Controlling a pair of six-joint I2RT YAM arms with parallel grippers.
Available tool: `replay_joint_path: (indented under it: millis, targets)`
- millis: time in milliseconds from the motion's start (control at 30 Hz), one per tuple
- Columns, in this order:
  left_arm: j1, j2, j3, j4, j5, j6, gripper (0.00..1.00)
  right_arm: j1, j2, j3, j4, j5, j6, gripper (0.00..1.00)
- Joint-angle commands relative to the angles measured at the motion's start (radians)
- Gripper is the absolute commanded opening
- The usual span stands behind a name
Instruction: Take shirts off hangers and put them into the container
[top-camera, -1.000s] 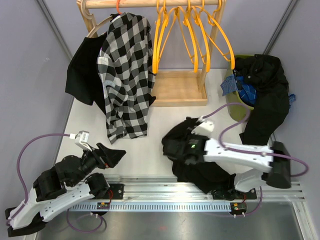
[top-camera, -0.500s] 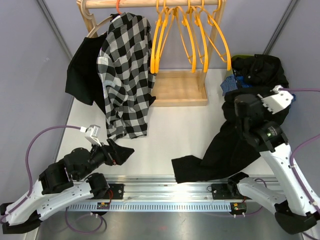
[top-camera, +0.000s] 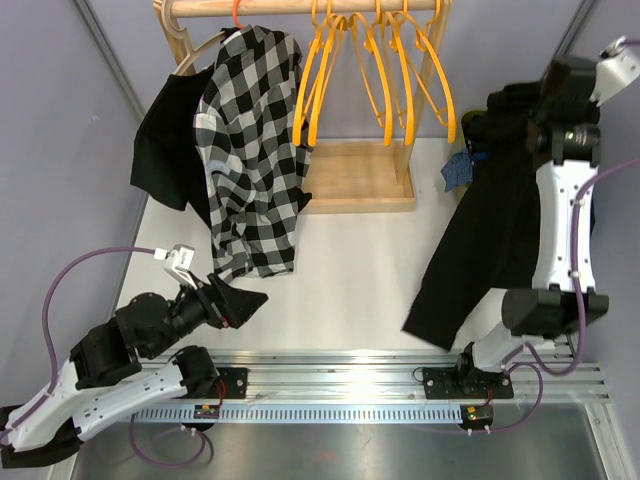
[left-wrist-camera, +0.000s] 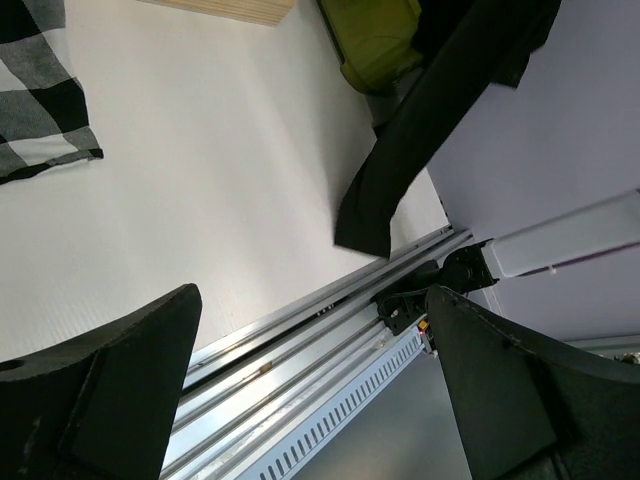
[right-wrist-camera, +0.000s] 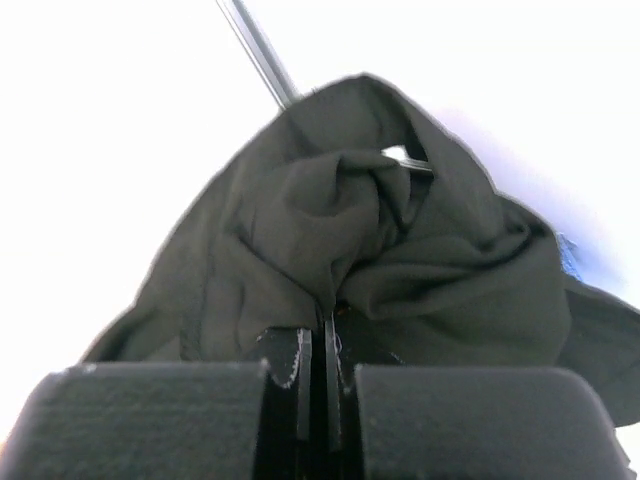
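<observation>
White bench (top-camera: 360, 265), far right: black shirt (top-camera: 480, 250) held pinched in right claw (right-wrist-camera: 325, 345), draped down beside olive-green container (left-wrist-camera: 380, 40). Left claw (left-wrist-camera: 310, 300) spread wide, nothing gripped, near left.

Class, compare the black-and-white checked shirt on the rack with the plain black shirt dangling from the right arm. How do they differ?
The black-and-white checked cloth shirt is patterned; the plain black cloth shirt is one colour. The checked shirt hangs from the pale wooden rack at the left; the black shirt hangs from the shut right gripper at the right. Both droop limp.
</observation>
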Motion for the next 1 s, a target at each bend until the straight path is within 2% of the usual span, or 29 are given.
replay_joint_path:
  millis: [0, 67, 100, 133, 167, 200, 267, 300, 333, 400, 500, 667, 867, 967]
  targets:
    - [0.0, -0.006, 0.055, 0.02, 0.021, 0.004, 0.98, -0.072, 0.125, 0.475, 0.046, -0.147, -0.024, 0.0]
    - [-0.001, -0.017, 0.06, 0.016, 0.022, -0.001, 0.98, -0.101, 0.265, 0.67, 0.049, -0.193, -0.019, 0.0]
    - [0.0, -0.019, 0.067, 0.011, 0.019, -0.004, 0.98, -0.124, 0.308, 0.835, 0.095, -0.216, -0.024, 0.0]
    - [-0.001, -0.022, 0.07, -0.004, 0.016, -0.01, 0.98, -0.14, 0.357, 0.874, 0.15, -0.25, -0.017, 0.0]
    - [-0.001, -0.025, 0.072, -0.012, 0.005, -0.013, 0.98, -0.157, 0.356, 0.872, 0.23, -0.294, -0.016, 0.0]
    - [-0.001, -0.028, 0.073, -0.015, 0.002, -0.016, 0.98, -0.169, 0.339, 0.838, 0.402, -0.324, -0.007, 0.0]
    - [-0.001, -0.039, 0.067, -0.023, -0.007, -0.025, 0.98, -0.189, 0.232, 0.651, 0.601, -0.316, 0.03, 0.0]
    - [-0.001, -0.04, 0.066, -0.026, -0.012, -0.027, 0.98, -0.189, 0.189, 0.509, 0.807, -0.316, 0.029, 0.0]
    - [-0.001, -0.043, 0.061, -0.03, -0.016, -0.031, 0.98, -0.188, 0.131, 0.467, 0.872, -0.307, 0.033, 0.0]
    - [-0.001, -0.043, 0.055, -0.03, -0.025, -0.032, 0.99, -0.189, 0.12, 0.472, 0.928, -0.29, 0.027, 0.0]
    - [0.0, -0.034, 0.055, -0.014, -0.018, -0.022, 0.99, -0.204, 0.156, 0.52, 0.957, -0.289, 0.0, 0.0]
    - [-0.001, 0.0, 0.057, 0.013, -0.012, -0.013, 0.99, -0.261, 0.264, 0.617, 0.87, -0.335, 0.122, 0.0]
    - [-0.001, 0.009, 0.027, 0.04, -0.002, -0.007, 0.99, -0.266, 0.353, 0.422, 0.872, -0.428, 0.174, 0.0]
    - [-0.001, -0.003, 0.023, 0.025, -0.012, -0.01, 0.99, -0.266, 0.442, 0.41, 0.818, -0.497, 0.177, 0.0]
